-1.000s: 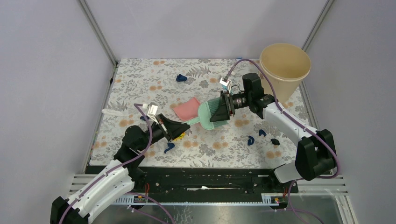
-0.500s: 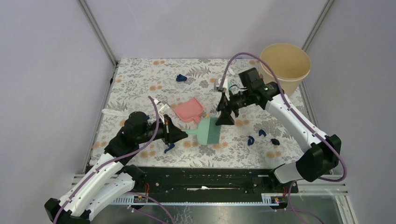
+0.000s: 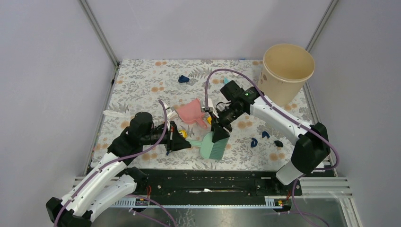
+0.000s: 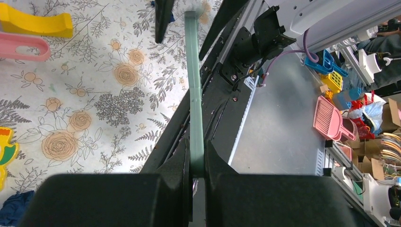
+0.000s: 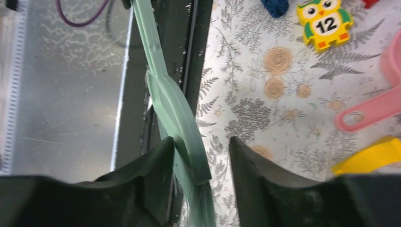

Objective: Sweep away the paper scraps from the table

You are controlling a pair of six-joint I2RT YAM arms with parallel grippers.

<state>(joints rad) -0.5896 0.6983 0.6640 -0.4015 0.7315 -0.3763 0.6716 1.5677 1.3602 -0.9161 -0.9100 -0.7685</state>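
Well, nearest to me, at the front edge of the desk [image 3: 142, 80], the left gripper [image 3: 187, 144] was clenched on the thin handle of the teal brush [image 3: 213, 149]; my left wrist view showed the handle pinched flat between both fingers. Just beyond it, the right gripper [image 3: 220, 135] stood over the brush head with its jaws released. The head lay against one finger, and a clear gap remained at the other.

A second earlier the brush had been out at mid-desk, right beside the pink dustpan [image 3: 190, 112], with the right gripper on top of it. Since then both arms had drawn back toward me and the brush had come to the near edge, still close to the dustpan, which had hardly shifted.

To the right of the brush head, three navy paper scraps [image 3: 254, 142] lay close together on the cloth, where they had been before. Farther out, a lone navy wad [image 3: 183, 79] sat near the back of the desk, also unmoved. At the far right corner stood the beige bin [image 3: 288, 66], upright as before.
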